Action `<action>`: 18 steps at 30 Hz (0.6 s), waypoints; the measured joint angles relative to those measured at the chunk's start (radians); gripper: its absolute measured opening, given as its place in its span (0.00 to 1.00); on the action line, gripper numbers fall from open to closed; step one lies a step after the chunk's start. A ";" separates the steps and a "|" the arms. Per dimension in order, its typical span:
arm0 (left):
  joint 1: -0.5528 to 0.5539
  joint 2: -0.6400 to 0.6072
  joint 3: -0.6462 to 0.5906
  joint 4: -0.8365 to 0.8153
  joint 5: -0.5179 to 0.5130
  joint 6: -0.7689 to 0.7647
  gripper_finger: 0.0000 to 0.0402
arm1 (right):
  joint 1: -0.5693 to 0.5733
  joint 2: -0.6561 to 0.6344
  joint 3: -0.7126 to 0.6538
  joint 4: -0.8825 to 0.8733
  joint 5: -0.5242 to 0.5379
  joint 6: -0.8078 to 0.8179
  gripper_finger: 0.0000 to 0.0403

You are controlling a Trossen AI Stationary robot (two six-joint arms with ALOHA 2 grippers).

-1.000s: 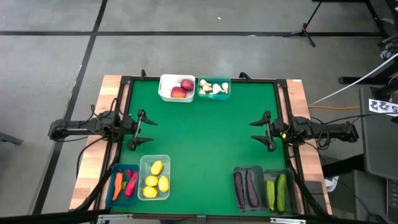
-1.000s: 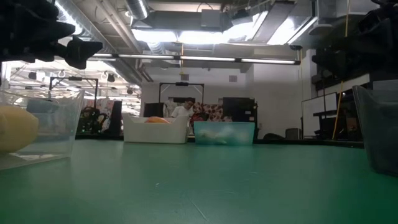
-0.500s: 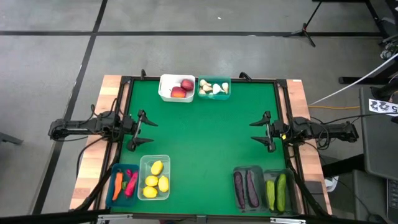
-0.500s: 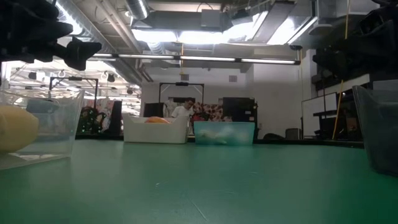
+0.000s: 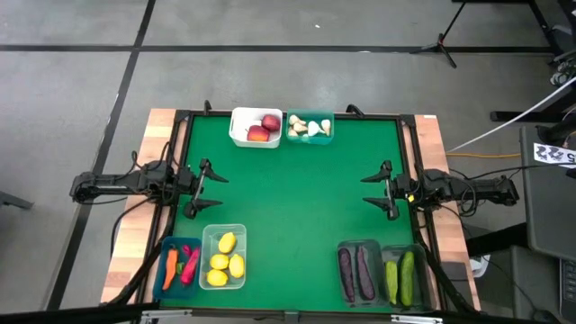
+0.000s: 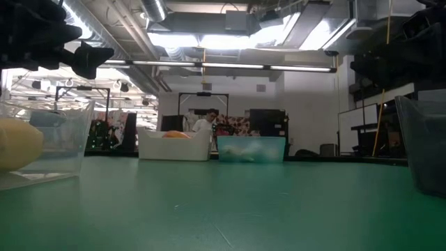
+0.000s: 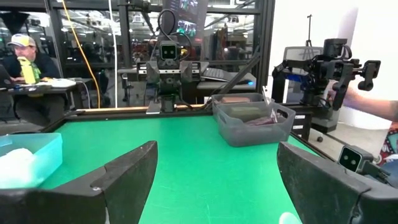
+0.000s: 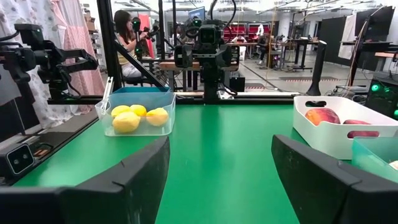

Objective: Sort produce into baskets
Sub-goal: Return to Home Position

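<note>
All the produce lies in baskets along the green mat's edges. At the far edge, red apples [image 5: 263, 128] fill the white basket [image 5: 236, 126] and garlic [image 5: 310, 128] the teal one [image 5: 310, 139]. Near left, a carrot and chillies [image 5: 180, 265] lie in the blue basket [image 5: 160, 270], and lemons [image 5: 225, 259] in the clear one [image 5: 223, 229]. Near right, eggplants [image 5: 356, 272] and cucumbers [image 5: 400, 277] lie in two dark baskets [image 5: 358, 243]. My left gripper [image 5: 214, 189] stands open and level over the mat's left side. My right gripper [image 5: 367, 189] does the same at the right. Neither has anything between its fingers.
The middle of the green mat [image 5: 297, 207] is bare between the two grippers. A black frame [image 5: 180, 144] and wooden strips [image 5: 441, 144] border it. People sit in the room beyond the table [image 7: 25, 59], [image 8: 127, 43].
</note>
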 joint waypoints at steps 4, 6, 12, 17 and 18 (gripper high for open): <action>0.000 0.000 0.000 0.000 0.000 -0.001 0.81 | 0.000 0.000 0.000 0.000 0.000 0.000 0.70; 0.000 0.000 0.000 0.000 0.000 -0.001 0.81 | 0.000 0.000 0.000 -0.001 0.000 0.000 0.70; 0.000 0.000 0.000 0.000 0.000 -0.001 0.81 | 0.000 0.000 0.000 0.004 0.001 0.000 0.70; 0.000 0.000 0.000 -0.001 0.000 -0.001 0.81 | 0.000 0.000 0.000 0.014 0.006 0.000 0.70; 0.000 0.000 0.000 -0.001 0.000 -0.001 0.81 | 0.000 0.000 0.000 0.015 0.008 0.000 0.70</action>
